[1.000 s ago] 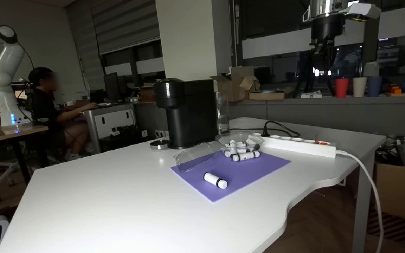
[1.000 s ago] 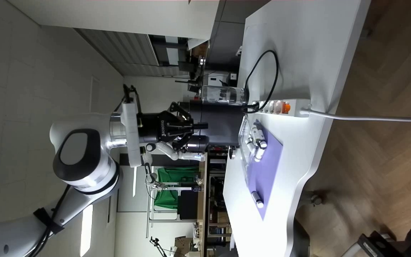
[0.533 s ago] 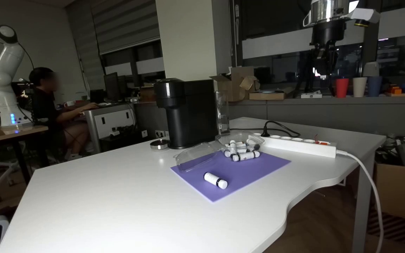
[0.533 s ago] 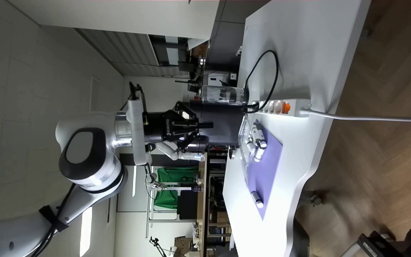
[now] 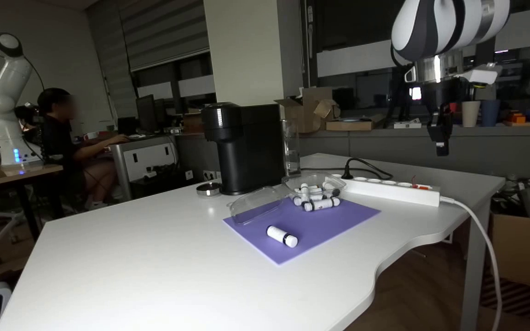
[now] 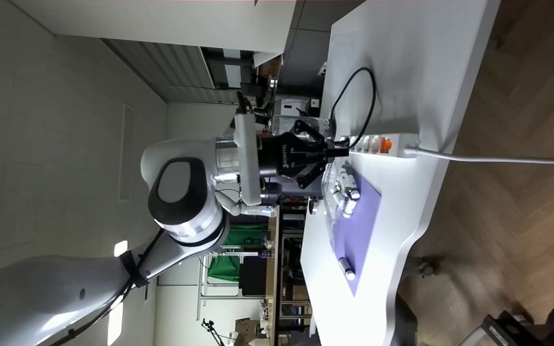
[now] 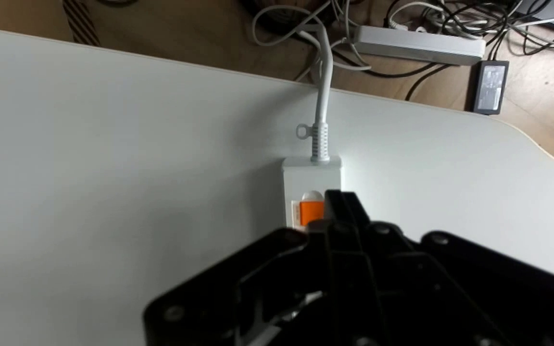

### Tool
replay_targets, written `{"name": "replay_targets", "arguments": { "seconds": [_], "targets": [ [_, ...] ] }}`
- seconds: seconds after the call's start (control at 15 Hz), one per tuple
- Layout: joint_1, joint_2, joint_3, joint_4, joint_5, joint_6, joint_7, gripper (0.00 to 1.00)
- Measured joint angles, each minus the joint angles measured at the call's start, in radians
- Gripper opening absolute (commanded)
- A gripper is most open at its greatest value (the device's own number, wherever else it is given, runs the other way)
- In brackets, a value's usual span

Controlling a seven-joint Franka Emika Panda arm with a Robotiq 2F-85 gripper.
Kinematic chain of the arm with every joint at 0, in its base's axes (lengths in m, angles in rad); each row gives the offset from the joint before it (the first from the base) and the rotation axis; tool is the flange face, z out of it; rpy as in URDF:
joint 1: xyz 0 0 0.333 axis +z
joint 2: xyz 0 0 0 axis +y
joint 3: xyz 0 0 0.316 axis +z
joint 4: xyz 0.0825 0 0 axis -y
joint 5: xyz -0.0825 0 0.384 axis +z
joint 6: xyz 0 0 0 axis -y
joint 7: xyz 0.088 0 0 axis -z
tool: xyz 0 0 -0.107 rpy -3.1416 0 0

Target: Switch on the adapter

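The adapter, a long white power strip, lies on the white table. It shows in both exterior views (image 5: pixel 391 193) (image 6: pixel 406 146). Its cable end shows in the wrist view (image 7: pixel 309 179). An orange switch (image 7: pixel 311 212) sits near that end and also shows in both exterior views (image 5: pixel 423 187) (image 6: pixel 385 145). My gripper (image 7: pixel 346 196) has its black fingers pressed together with nothing between them. In both exterior views (image 5: pixel 441 151) (image 6: pixel 347 152) it points down above the table, apart from the strip. In the wrist view the fingers cover the switch's right edge and the rest of the strip.
A black plug (image 5: pixel 347 174) with a black cable (image 6: pixel 372 91) is in the strip's far end. A black machine (image 5: pixel 256 147), a purple mat (image 5: pixel 325 230), white cylinders (image 5: pixel 282 236) and a clear container (image 5: pixel 256 207) stand nearby. The table edge (image 7: pixel 200 66) runs beyond the cable.
My gripper has come down a long way towards the table and the power strip, still shut. More of the arm shows in an exterior view. The power strip and the other objects have not moved.
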Motion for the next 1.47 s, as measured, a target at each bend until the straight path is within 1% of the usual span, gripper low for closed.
{"name": "replay_targets", "arguments": {
  "seconds": [0.2,0.4,0.6,0.8,1.07,1.47],
  "targets": [
    [-0.034,0.077,0.029,0.034,0.002,0.038,-0.008,0.0],
    [-0.074,0.128,0.075,0.077,0.01,0.071,-0.031,0.0],
    [-0.105,0.166,0.112,0.124,0.029,0.07,-0.04,0.0],
    [-0.124,0.205,0.133,0.171,0.044,0.046,-0.041,0.0],
    [-0.135,0.257,0.147,0.23,0.053,-0.027,-0.041,0.0],
    [-0.139,0.317,0.158,0.289,0.061,-0.063,-0.041,0.0]
  ]
}}
